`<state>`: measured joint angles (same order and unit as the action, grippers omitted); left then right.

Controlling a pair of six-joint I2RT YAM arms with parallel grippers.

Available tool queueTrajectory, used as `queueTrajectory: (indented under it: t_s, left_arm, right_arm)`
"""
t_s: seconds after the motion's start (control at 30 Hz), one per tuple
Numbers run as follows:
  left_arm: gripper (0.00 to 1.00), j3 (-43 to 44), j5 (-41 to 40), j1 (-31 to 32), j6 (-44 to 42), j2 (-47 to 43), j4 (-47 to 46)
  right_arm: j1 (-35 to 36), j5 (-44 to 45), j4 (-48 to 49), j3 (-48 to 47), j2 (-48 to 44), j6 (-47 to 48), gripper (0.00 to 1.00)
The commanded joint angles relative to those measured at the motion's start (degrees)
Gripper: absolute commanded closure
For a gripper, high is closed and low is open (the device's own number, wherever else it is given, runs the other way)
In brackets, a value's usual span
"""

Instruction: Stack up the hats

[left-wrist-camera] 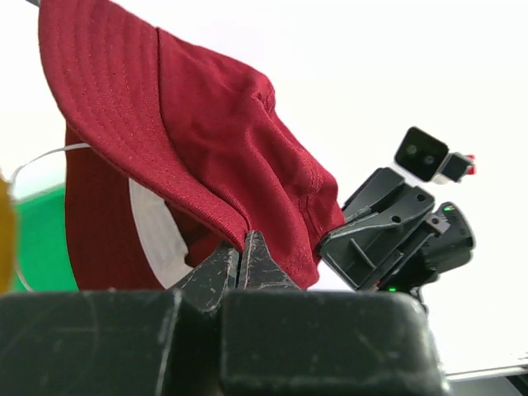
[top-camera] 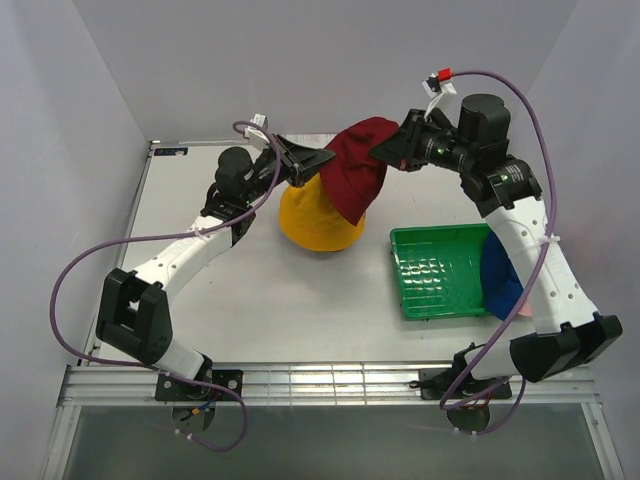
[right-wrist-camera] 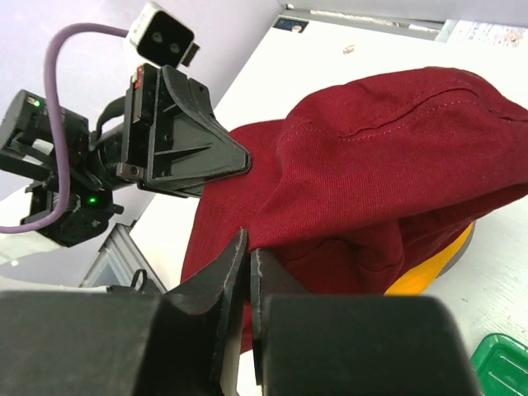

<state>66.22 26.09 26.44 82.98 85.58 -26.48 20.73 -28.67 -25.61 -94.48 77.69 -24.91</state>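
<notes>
hat: I'm holding the dark red hat (top-camera: 358, 165) over the yellow hat (top-camera: 315, 228) on the surface (top-camera: 250, 300) | axis: running far-to-near, crown pointing far | left claw (left-wrist-camera: 243, 241) pinching the brim | right claw (right-wrist-camera: 247, 246) pinching the crown

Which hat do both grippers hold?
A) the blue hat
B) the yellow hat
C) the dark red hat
C: the left gripper pinches the brim and the right gripper the crown of the dark red hat, which hangs over the yellow hat.
</notes>
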Motion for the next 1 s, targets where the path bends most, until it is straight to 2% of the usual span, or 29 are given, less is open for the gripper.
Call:
queueTrajectory:
  t_s: [0.0,0.43,0.97]
  left_arm:
    - [1.00,1.46,2.47,-2.61,-5.19,0.37,1.26]
    - [1.00,-0.03,18.90,-13.51,-9.76,4.68,0.73]
    - [1.00,-10.14,16.63,-17.47,-20.05,1.08,4.33]
  right_arm:
    - [1.94,2.81,-2.51,-4.57,3.86,2.75,0.92]
    - [11.35,15.12,-10.08,-15.91,15.73,6.36,0.92]
    - [14.95,18.12,-9.56,-15.83,19.61,7.59,0.90]
